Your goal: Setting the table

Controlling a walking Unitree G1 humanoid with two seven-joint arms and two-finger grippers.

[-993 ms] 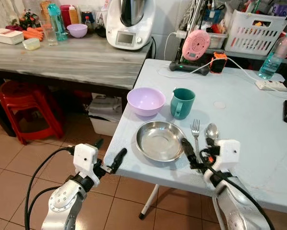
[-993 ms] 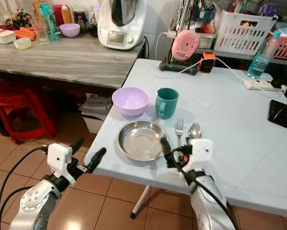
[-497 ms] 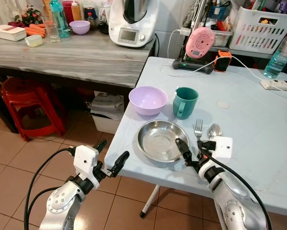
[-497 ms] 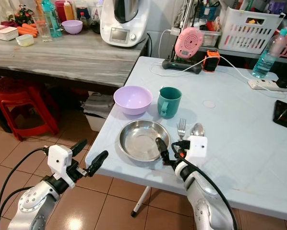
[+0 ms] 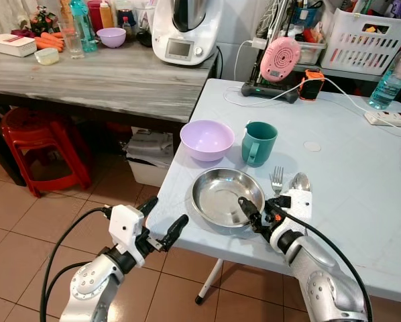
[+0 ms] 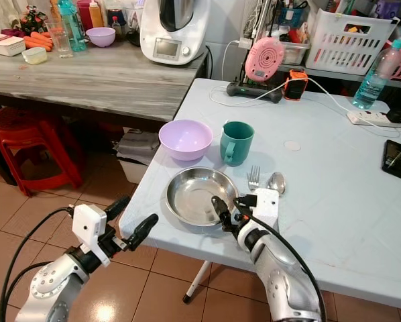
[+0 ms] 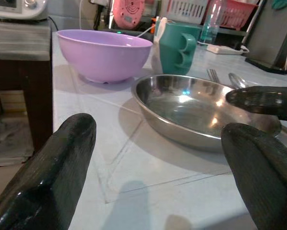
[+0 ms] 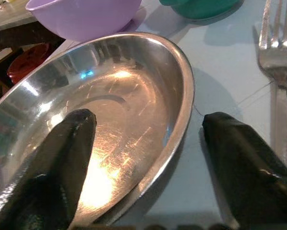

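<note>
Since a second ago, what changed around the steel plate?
The right gripper eased in from beside the fork and now straddles the near right rim of the steel plate, one finger over the plate, one outside, still open. The left gripper shifted slightly toward the table edge, open. Plate, purple bowl, green mug, fork and spoon stayed put.
</note>
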